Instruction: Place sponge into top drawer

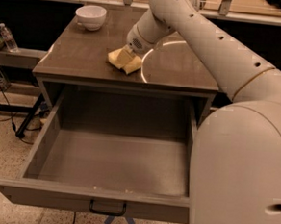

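Camera view: gripper (125, 56) at sponge (130, 68) on tabletop (77, 56), perhaps in contact, clamp state indiscernible; top drawer (76, 201) open.

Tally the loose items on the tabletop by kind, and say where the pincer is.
sponge: 1
white bowl: 1
total: 2
The pincer is down at the sponge, on the table.

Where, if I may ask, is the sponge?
In the camera view, the sponge lies on the tabletop under the gripper, right of the white bowl, behind the top drawer.
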Tool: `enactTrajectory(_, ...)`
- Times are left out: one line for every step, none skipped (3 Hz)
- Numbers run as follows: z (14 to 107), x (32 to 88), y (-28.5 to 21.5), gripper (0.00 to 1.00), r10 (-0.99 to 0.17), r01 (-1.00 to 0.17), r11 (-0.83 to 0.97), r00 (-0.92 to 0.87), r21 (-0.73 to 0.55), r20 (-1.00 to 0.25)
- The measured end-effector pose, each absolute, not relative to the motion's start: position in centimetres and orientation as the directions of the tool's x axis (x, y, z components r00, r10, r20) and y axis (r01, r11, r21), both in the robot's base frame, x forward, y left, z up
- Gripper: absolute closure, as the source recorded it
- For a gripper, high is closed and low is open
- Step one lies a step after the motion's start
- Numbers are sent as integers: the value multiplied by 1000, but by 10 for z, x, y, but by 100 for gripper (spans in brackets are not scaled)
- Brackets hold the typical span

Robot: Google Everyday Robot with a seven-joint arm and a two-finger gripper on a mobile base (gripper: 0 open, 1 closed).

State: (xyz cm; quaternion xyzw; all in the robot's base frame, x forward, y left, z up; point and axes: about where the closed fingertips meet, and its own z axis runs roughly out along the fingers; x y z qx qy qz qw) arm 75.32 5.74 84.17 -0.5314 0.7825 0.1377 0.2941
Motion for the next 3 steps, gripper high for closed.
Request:
enactTrajectory(880, 722, 22, 93, -769, -924, 367, -233, -112, -595)
enactTrajectory(930, 676, 4, 100, -784, -951, 280, -145, -134, -604)
enactTrajectory(932, 595, -1, 100, -785, -987, 123, -32, -105, -618)
